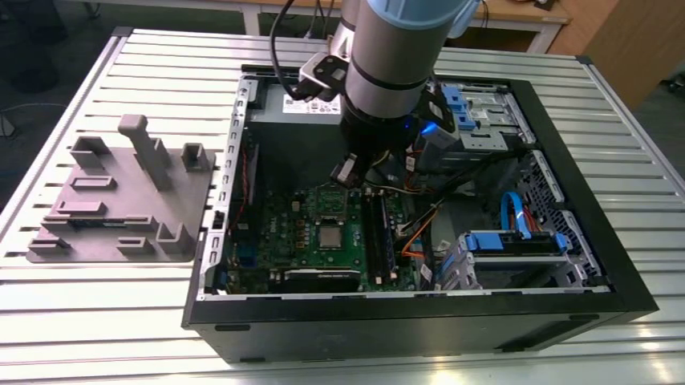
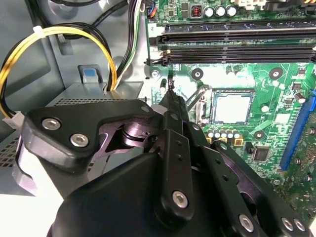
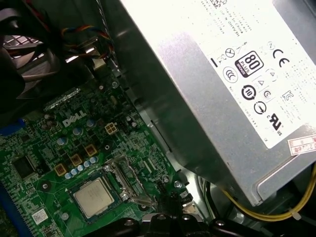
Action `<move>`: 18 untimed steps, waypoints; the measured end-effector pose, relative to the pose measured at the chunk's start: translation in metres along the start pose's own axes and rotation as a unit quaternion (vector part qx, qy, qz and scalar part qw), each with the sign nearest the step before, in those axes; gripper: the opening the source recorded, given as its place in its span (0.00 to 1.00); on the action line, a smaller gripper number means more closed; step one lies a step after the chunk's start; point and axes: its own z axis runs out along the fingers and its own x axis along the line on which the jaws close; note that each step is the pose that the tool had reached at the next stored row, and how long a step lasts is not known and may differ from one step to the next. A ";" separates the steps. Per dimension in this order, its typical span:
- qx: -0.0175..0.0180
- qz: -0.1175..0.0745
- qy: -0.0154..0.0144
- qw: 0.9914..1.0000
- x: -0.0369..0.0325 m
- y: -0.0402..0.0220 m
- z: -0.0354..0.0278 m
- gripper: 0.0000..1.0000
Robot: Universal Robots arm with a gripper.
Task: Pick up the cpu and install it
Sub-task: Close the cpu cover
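Exterior view gives us the layout. The open case (image 1: 428, 321) sits on the slatted table (image 1: 96, 321). The grey fixture tray (image 1: 107, 216) lies beside it, toward the table's edge on the exterior view's left. The arm (image 1: 402, 56) goes down into the case, with the gripper (image 1: 351, 175) low over the motherboard (image 1: 289, 233). We can't tell the finger state from there.

Second wrist view settles it: the gripper (image 2: 171, 94) has its fingers pressed together into one thin tip, with nothing visible between them. It also gives us the memory slots (image 2: 237, 42) and a yellow cable (image 2: 64, 30) looped off the board's edge.

First wrist view adds the power supply (image 3: 212, 98), labelled face toward us, running along the board's edge. The gripper (image 3: 170, 197) tip shows dark next to it.

The cpu (image 1: 332, 235) is seated flat in the socket (image 2: 232, 92) near the middle of the motherboard, silver top up. In both wrist views the cpu (image 2: 232, 108) (image 3: 93, 196) has the tip just off the socket's corner, on the power-supply side. The tip is near the cpu but not touching it.
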 end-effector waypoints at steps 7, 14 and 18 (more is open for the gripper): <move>0.000 -0.002 0.000 1.000 0.0002 0.0006 -0.0014 0.10; -0.001 -0.006 0.000 1.000 0.0007 0.0014 -0.0016 0.10; -0.001 -0.007 0.001 1.000 0.0007 0.0016 -0.0025 0.10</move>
